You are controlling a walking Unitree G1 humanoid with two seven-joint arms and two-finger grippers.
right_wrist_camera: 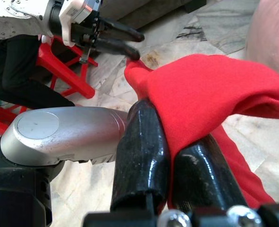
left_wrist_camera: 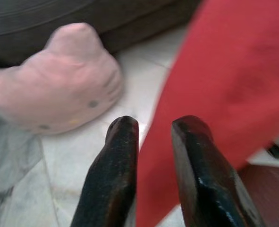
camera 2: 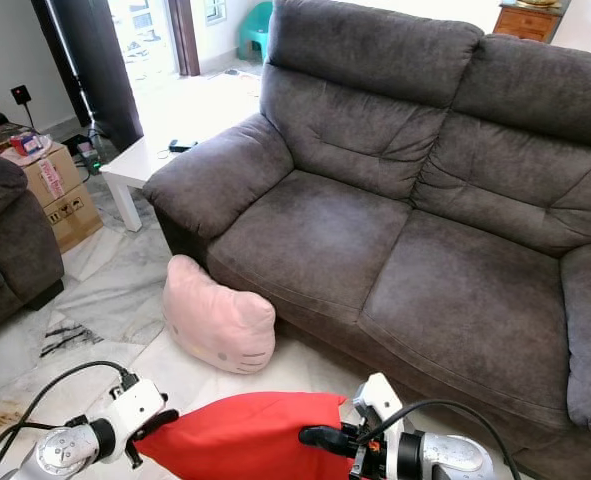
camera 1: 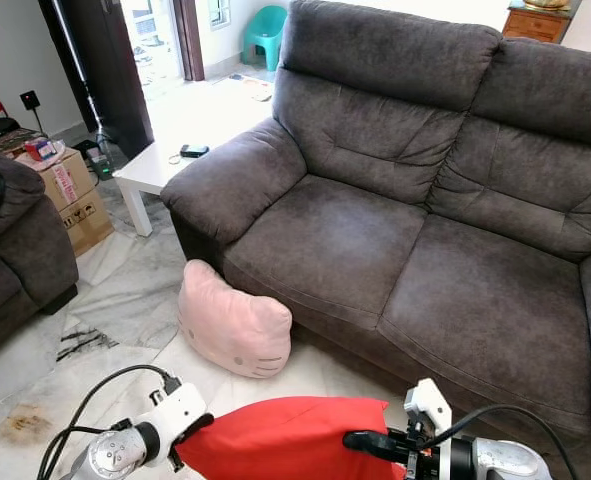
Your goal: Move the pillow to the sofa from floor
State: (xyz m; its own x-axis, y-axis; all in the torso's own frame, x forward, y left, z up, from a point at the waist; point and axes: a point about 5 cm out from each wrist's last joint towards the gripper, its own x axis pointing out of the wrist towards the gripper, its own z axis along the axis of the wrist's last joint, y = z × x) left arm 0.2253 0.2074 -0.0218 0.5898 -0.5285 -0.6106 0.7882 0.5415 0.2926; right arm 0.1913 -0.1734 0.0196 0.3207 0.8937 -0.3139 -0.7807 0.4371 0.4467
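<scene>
- I see the red cloth (camera 1: 285,437) held off the floor (camera 1: 125,300), in front of the sofa (camera 1: 405,250) seat edge.
- Left gripper (right_wrist_camera: 130,45) is open beside one end; right gripper (right_wrist_camera: 174,156) is clamped on the other.
- A pink cushion (camera 1: 233,325) rests on the floor against the sofa's base.

A home living room: grey sofa (camera 1: 415,200), white coffee table (camera 1: 160,165), marble floor (camera 1: 125,300).

A red cloth (camera 1: 280,438) hangs low in the frame's bottom centre, held by the right end effector. The grey two-seat sofa (camera 1: 425,200) fills the upper right — cushions bare, its front edge just beyond the cloth.
</scene>
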